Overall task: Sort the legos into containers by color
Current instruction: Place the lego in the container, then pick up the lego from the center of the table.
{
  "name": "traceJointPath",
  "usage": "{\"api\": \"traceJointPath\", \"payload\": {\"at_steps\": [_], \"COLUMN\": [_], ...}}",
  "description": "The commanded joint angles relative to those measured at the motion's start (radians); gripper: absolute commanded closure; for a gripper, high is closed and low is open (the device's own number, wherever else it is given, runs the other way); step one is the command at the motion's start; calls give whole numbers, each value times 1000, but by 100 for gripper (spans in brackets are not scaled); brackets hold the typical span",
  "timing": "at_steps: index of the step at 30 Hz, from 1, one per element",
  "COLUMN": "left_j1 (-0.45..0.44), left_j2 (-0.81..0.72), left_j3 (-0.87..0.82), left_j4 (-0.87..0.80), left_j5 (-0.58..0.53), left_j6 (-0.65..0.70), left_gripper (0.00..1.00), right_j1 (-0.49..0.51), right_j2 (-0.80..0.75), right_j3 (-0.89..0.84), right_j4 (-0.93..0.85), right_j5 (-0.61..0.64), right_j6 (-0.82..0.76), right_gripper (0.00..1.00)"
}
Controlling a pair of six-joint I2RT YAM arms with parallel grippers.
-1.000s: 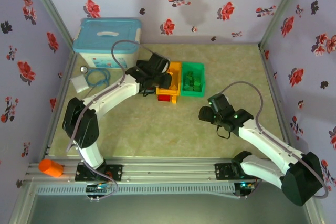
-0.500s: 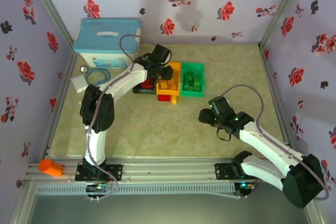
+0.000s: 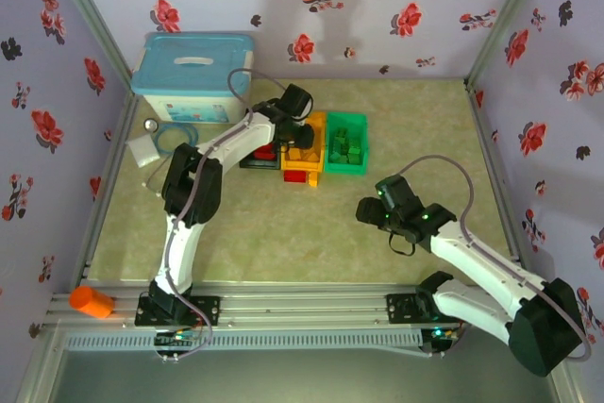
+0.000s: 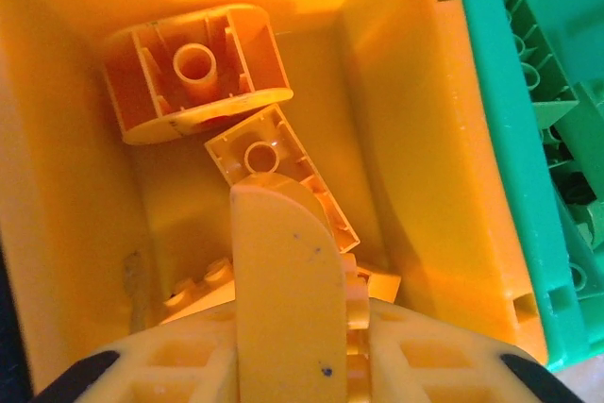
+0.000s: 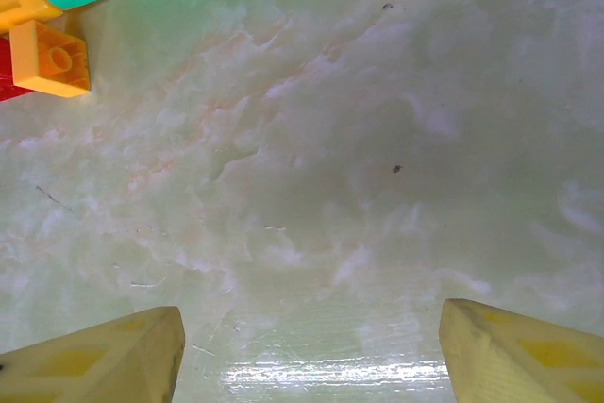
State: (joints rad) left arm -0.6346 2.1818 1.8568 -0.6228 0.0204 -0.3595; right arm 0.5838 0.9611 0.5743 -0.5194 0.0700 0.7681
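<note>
Lavender walls printed with red and black flowers close in a pale, marbled green-beige table (image 3: 283, 224). Toward its back, three small open plastic bins stand side by side: a black bin (image 3: 253, 163), an orange-yellow bin (image 3: 314, 121) and a green bin (image 3: 358, 165).

The left gripper (image 3: 300, 139) reaches down into the orange-yellow bin. From its wrist camera the jaws are slightly apart, and an orange-yellow brick can be made out between them. Below them, orange-yellow studded plastic bricks (image 4: 193, 68) lie underside-up on the bin floor. Green studded bricks (image 4: 538, 73) lie in the green bin, and red bricks (image 3: 268, 150) in the black bin.

One small orange-yellow brick (image 5: 57, 61) sits on the table just in front of the orange-yellow bin's corner, with a red brick (image 3: 300, 177) right beside it. The right gripper (image 3: 370, 212) hovers over bare table, well apart from the bins — its fingers spread wide, holding nothing.

A large white box with a light-blue lid (image 3: 193, 63) stands in the back left corner, and an orange cylinder (image 3: 92, 302) lies on the near rail.
</note>
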Motion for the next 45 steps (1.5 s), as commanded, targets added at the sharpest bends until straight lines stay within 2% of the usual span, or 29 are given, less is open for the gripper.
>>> {"api": "traceJointPath", "payload": {"at_steps": [1, 4, 7, 13, 17, 22, 26, 30, 38, 45], "left_j1": [6, 7, 9, 9, 9, 7, 6, 4, 4, 4], "left_j2": [21, 24, 26, -40, -136, -347, -469, -614, -829, -959], "left_j3": [40, 39, 57, 42, -37, -322, -483, -688, -979, -1169], "left_j4": [-34, -39, -61, -56, -8, 207, 255, 326, 335, 364], "left_j5": [29, 29, 30, 29, 28, 52, 86, 67, -9, -38], "left_j6": [-6, -8, -13, -13, -11, -22, -37, -54, -97, -165], "left_gripper": [68, 66, 59, 59, 59, 57, 56, 55, 55, 55], "right_j1": [-4, -4, -5, -4, -4, -4, -2, 3, 21, 52], "right_j2": [-23, -34, -42, -51, -52, -29, 33, 119, 323, 511], "right_j3": [-20, -26, -28, -28, -27, 2, 51, 109, 275, 466], "right_j4": [16, 18, 19, 13, 16, 21, 28, 52, 53, -27], "right_j5": [-15, -17, -24, -25, -27, -25, -32, -43, -61, -48], "right_j6": [23, 23, 22, 27, 27, 13, -11, -31, -83, -117], "right_gripper": [28, 28, 28, 28, 28, 28, 28, 27, 27, 28]}}
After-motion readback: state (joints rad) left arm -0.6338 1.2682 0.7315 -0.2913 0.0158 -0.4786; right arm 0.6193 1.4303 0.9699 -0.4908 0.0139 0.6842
